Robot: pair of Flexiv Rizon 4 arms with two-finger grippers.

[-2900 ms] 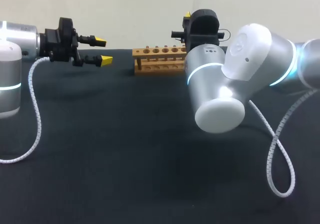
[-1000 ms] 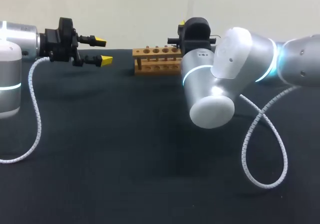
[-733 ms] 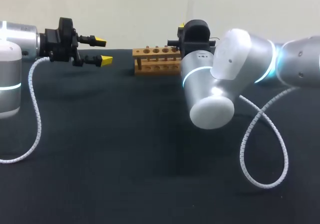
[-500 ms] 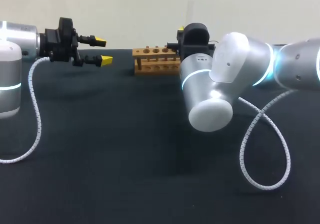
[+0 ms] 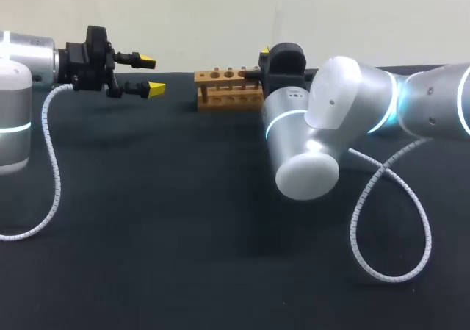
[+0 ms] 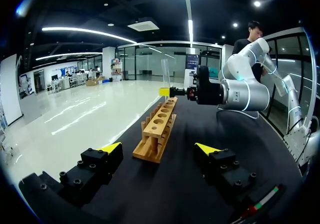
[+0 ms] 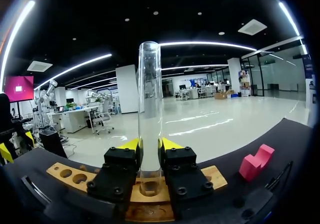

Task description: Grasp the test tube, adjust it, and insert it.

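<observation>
My right gripper (image 7: 150, 145) pinches the upright test tube (image 7: 149, 89) over a hole in the wooden rack (image 7: 67, 174), while my left gripper (image 5: 150, 74) hangs spread, well apart.

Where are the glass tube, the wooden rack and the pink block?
glass tube (image 7: 149, 109): right wrist view, middle of its clear wall.
wooden rack (image 6: 151, 145): left wrist view, its near end.
pink block (image 7: 256, 163): right wrist view, its front face.

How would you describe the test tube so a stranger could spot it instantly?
On the black table, find the wooden rack with a row of round holes near the far edge. At its right end, the right arm holds a clear glass test tube upright between its jaws. It is the only tall, transparent thing there.
</observation>
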